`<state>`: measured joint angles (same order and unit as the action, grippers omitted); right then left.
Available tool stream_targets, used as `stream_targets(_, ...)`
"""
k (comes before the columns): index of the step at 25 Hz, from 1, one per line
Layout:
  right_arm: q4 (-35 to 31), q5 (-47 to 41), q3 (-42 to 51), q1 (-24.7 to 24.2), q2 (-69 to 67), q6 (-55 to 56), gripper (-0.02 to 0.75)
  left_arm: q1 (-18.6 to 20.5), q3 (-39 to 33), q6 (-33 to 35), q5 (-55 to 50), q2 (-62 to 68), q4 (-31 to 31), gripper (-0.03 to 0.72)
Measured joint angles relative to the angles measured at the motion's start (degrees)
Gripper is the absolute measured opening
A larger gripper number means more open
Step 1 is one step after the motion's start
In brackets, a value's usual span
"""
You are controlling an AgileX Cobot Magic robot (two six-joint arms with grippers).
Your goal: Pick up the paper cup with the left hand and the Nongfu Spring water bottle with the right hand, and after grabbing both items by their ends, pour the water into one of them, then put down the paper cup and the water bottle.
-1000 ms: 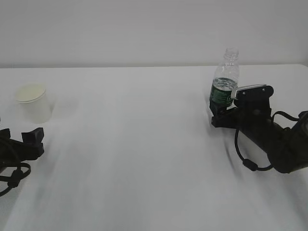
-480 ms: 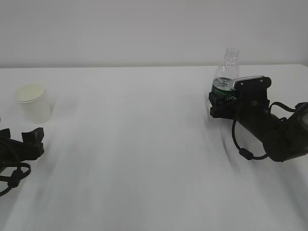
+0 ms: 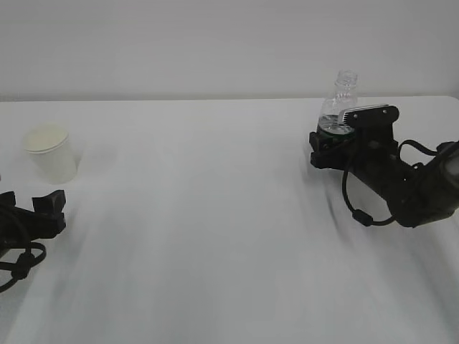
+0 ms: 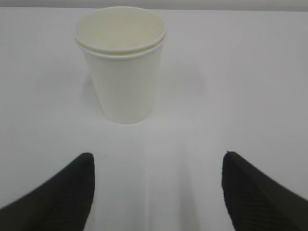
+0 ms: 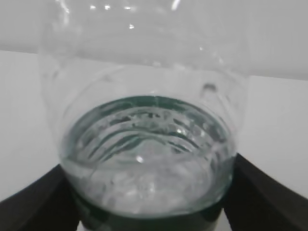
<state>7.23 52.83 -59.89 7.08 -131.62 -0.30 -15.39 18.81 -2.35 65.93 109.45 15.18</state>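
The white paper cup stands upright at the far left of the table; in the left wrist view the paper cup is ahead of my fingers and a little left of centre. My left gripper rests low in front of it, open and holding nothing. The clear Nongfu Spring water bottle stands upright at the right, capless, with water in its lower part. My right gripper is open, its two fingers on either side of the bottle at the green label.
The white table runs back to a pale wall. The right arm's black cable loops down onto the table beside the arm, and the left arm's cables lie at the left edge.
My right gripper has risen and pushed forward along the bottle, so the green label is now mostly covered by it. The bottle, the cup and the left arm have stayed put.
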Motion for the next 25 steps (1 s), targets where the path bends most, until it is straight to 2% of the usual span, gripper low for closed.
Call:
stream_targets(5, 0.0, -0.9, -0.1, 0.0, 0.0, 0.0, 0.601, 0.0, 0.0, 0.0, 0.0, 0.0, 0.0, 0.592)
stream_targets(13, 0.0, -1.6, -0.2, 0.0, 0.0, 0.0, 0.522, 0.0, 0.0, 0.0, 0.0, 0.0, 0.0, 0.592)
stream_targets(25, 0.1, -2.0, -0.4, 0.0, 0.0, 0.0, 0.493, 0.0, 0.0, 0.0, 0.0, 0.0, 0.0, 0.592)
